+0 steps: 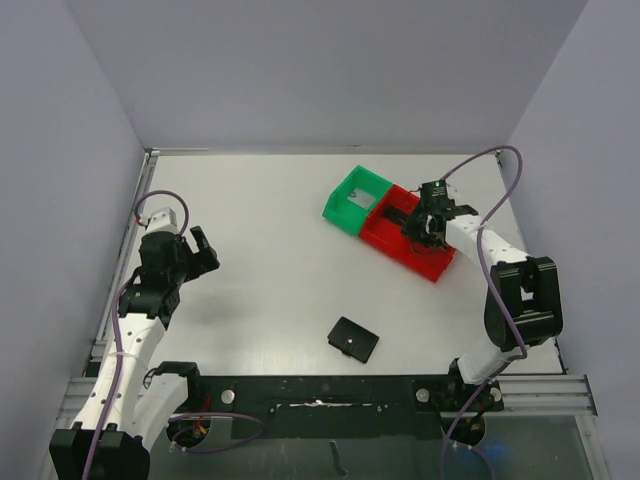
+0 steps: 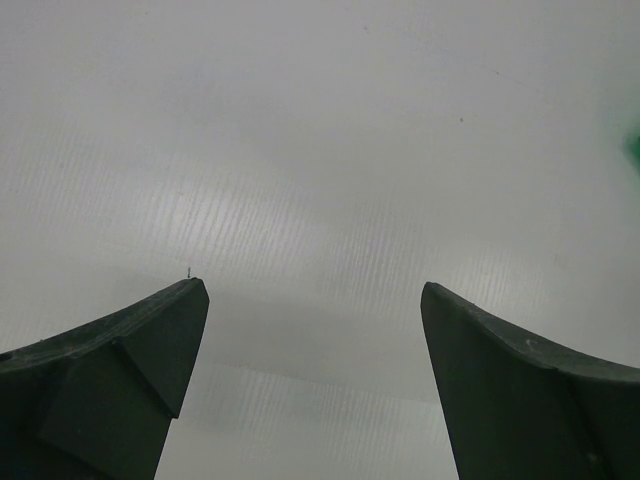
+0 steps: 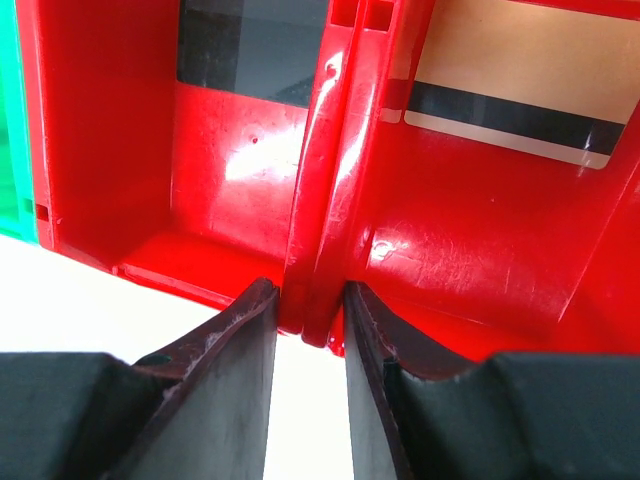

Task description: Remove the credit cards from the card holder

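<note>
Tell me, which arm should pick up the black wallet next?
Left, probably: the left gripper is open and empty. The right gripper sits nearer the wallet but is pinching the red bin.

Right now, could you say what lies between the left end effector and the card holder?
Only bare table between left end effector and card holder, per the top view.

Left gripper (image 2: 312, 283) wide, right gripper (image 3: 310, 296) narrow

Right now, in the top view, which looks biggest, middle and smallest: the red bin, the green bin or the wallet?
1. red bin, biggest
2. green bin
3. wallet, smallest
</note>
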Motion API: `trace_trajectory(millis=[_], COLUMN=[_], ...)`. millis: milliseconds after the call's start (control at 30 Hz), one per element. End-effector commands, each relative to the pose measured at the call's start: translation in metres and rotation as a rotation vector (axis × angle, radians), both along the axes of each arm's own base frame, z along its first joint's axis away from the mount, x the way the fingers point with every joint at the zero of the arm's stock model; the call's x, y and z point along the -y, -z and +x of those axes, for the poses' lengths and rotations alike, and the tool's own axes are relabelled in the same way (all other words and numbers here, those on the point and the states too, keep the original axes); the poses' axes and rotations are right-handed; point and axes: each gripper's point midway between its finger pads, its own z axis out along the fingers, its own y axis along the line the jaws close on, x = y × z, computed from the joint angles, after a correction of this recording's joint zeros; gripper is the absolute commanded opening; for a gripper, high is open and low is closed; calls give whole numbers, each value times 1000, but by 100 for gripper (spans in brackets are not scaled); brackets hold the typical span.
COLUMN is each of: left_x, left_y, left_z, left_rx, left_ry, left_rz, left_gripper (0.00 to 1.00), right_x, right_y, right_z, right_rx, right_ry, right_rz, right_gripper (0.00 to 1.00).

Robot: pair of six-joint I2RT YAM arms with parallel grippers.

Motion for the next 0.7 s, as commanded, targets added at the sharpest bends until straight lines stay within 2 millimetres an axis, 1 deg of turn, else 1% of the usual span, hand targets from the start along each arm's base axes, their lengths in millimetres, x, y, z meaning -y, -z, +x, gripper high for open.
trace_trajectory(millis=[0, 200, 367, 467, 667], left_x=[-4, -4, -4, -4, -4], left_y=[-25, -24, -23, -22, -22], left_z=[12, 13, 13, 13, 13], left_rx=[79, 75, 72, 70, 69], left_ry=[-17, -16, -15, -15, -17], left_rz=[7, 5, 5, 3, 4], left_gripper=[88, 88, 88, 88, 88], right_x=[-46, -78, -107, -119, -141], right_y=[-40, -50, -40, -33, -30], right_z=[10, 7, 2, -1, -3], right_rx=[122, 152, 130, 98, 96], right_ry=[-205, -360, -498, -534, -585], right_rz=[90, 92, 75, 51, 27], right_gripper=[15, 16, 17, 17, 17])
